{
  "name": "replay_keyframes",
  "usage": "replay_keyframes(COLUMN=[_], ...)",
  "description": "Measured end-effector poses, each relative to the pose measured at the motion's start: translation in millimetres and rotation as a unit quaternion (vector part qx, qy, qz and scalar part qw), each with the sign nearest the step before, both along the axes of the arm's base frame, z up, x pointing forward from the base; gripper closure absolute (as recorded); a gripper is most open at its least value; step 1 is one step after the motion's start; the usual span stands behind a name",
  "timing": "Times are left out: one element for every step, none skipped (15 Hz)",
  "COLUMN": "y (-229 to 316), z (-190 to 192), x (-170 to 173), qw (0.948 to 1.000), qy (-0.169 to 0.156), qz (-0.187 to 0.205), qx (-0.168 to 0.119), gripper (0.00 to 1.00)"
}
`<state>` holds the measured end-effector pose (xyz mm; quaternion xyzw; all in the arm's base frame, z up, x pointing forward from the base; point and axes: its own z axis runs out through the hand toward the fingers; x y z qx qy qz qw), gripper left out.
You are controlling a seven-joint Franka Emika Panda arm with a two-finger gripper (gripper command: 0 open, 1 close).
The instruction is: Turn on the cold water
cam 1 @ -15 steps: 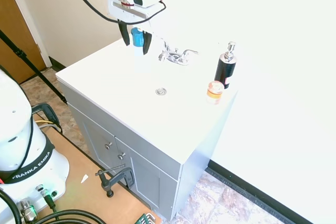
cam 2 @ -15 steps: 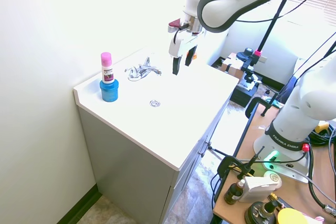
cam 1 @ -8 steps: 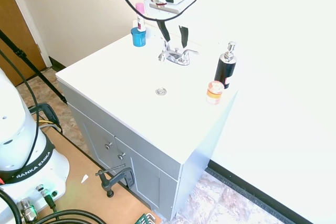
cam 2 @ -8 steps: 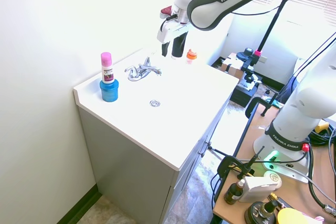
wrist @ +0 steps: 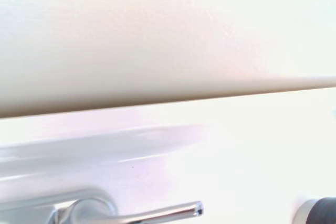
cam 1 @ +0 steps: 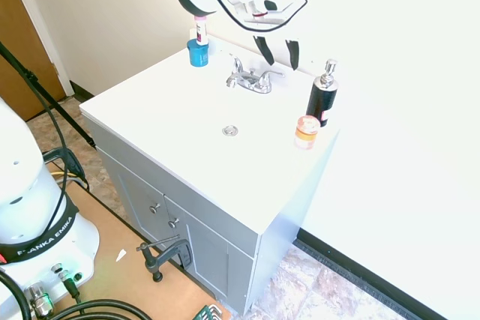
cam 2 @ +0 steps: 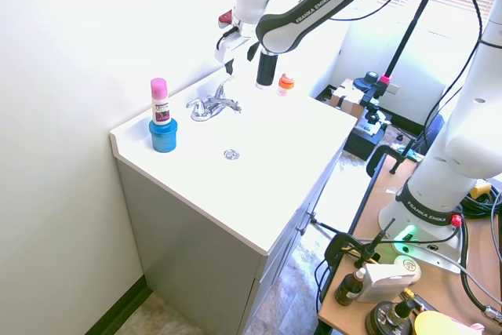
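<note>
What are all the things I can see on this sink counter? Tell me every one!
Faucet: one, shiny chrome, at the back of the counter, with two levers and a short spout.
Cold water lever: one, chrome, the faucet's right-hand lever, nothing touching it.
Drain: one, silver, in the middle of the white basin.
Soap bottle: one, black with a silver pump, right of the faucet.
Small jar: one, orange, just in front of the soap bottle.
Blue cup: one, at the back corner left of the faucet.
Pink-capped bottle: one, standing on the blue cup.
Vanity: one, white top, grey doors.
Gripper: one, dark fingers, open, above and behind the cold water lever.
</note>
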<state>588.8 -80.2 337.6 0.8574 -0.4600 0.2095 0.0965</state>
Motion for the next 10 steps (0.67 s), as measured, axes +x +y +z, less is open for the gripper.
replay_keyframes(y=[-3.0,-3.2,-2.9,-2.1,-2.5,-4.7,-7.5,-10.5,-13.0,-14.8], z=[-4.5,-7.9,-10.7,-12.7,-12.7,-11.6,-10.6,-12.2,-16.2,-21.7], x=[4.3,8.3,11.6,14.3,17.2,20.0,22.8,24.3,24.7,24.3], qw=[1.0000,0.9999,0.9999,0.9998,0.9998,0.9998,0.9997,0.9997,0.9996,0.9996], qy=[0.002,0.004,0.005,0.005,0.003,0.001,-0.001,0.001,0.006,0.012], qz=[0.001,0.003,0.004,0.005,0.005,0.004,0.002,0.000,0.000,0.001], qx=[-0.005,-0.010,-0.013,-0.016,-0.019,-0.021,-0.023,-0.025,-0.026,-0.027], gripper=[0.00,0.00,0.00,0.00,0.00,0.00,0.00,0.00,0.00,0.00])
